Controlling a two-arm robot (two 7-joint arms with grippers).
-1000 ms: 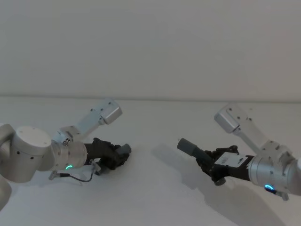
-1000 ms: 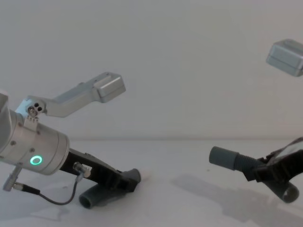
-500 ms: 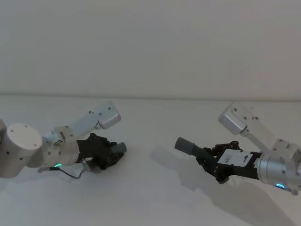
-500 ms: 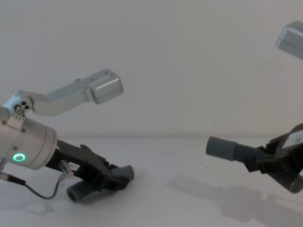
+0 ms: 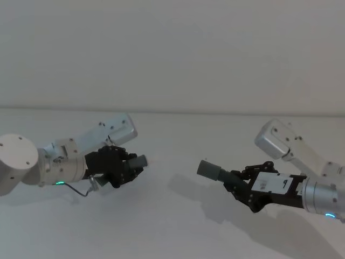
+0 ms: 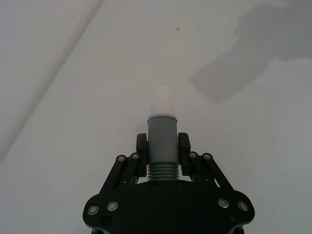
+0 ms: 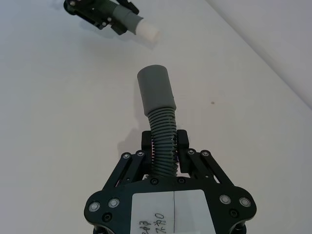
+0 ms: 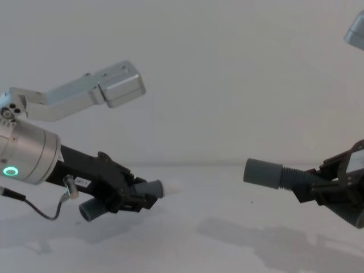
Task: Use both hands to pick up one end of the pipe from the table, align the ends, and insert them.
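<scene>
My left gripper (image 5: 128, 165) (image 8: 142, 196) is shut on the short pipe piece (image 6: 161, 168), held clear of the table (image 5: 172, 232). Its grey cuff (image 8: 153, 189) (image 6: 162, 131) and whitish tip (image 8: 172, 186) (image 6: 162, 100) point toward the right arm. My right gripper (image 5: 243, 186) (image 7: 164, 144) is shut on the ribbed part of the long pipe piece (image 7: 163, 134), also in the air. Its wide grey sleeve (image 5: 207, 169) (image 8: 263, 172) (image 7: 155, 90) points left. The two ends face each other with a clear gap between them. The right wrist view shows the left gripper (image 7: 117, 19) farther off with the whitish tip (image 7: 147, 30).
The white table (image 8: 199, 250) stretches below both arms, with the pipe shadows falling on it. A pale grey wall (image 5: 172, 54) stands behind. The arms' silver elbow links (image 5: 116, 128) (image 5: 277, 141) rise over the table's back part.
The left gripper has lifted the short piece off the table and turned its tip to the right. The right gripper has carried the long piece's sleeve leftward, closer to it.
</scene>
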